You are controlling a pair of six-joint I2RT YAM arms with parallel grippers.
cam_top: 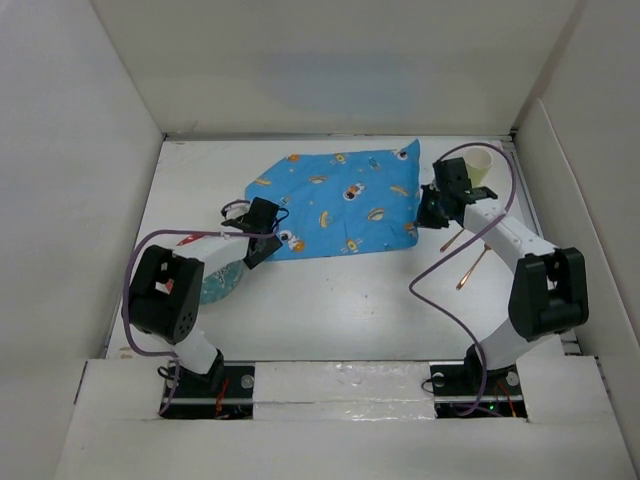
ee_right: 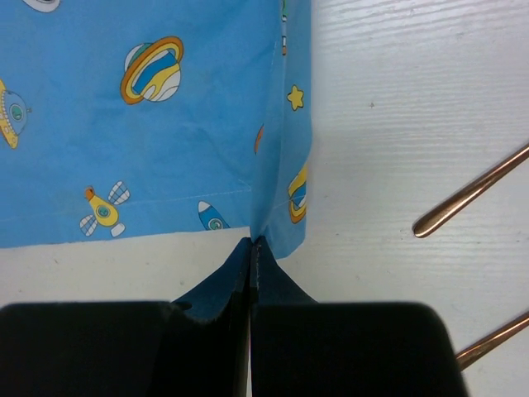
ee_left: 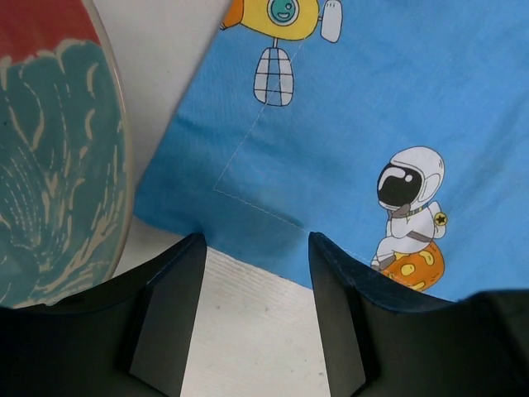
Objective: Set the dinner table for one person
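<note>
The blue cartoon-printed placemat (cam_top: 340, 205) lies skewed on the white dinner table (cam_top: 340, 300), toward the back. My right gripper (cam_top: 430, 215) is shut on the placemat's near right corner. In the right wrist view the cloth (ee_right: 165, 124) is pinched into a raised fold at the closed tips of that gripper (ee_right: 251, 241). My left gripper (cam_top: 262, 235) is open at the near left corner. In the left wrist view it (ee_left: 252, 265) straddles the placemat's edge (ee_left: 355, 124), with the fingertips over the cloth.
A teal and red patterned plate (cam_top: 222, 285) lies under the left arm, close left of the left gripper (ee_left: 58, 165). A pale cup (cam_top: 480, 165) stands at the back right. Two copper utensil handles (cam_top: 470, 265) lie right of the placemat (ee_right: 471, 194).
</note>
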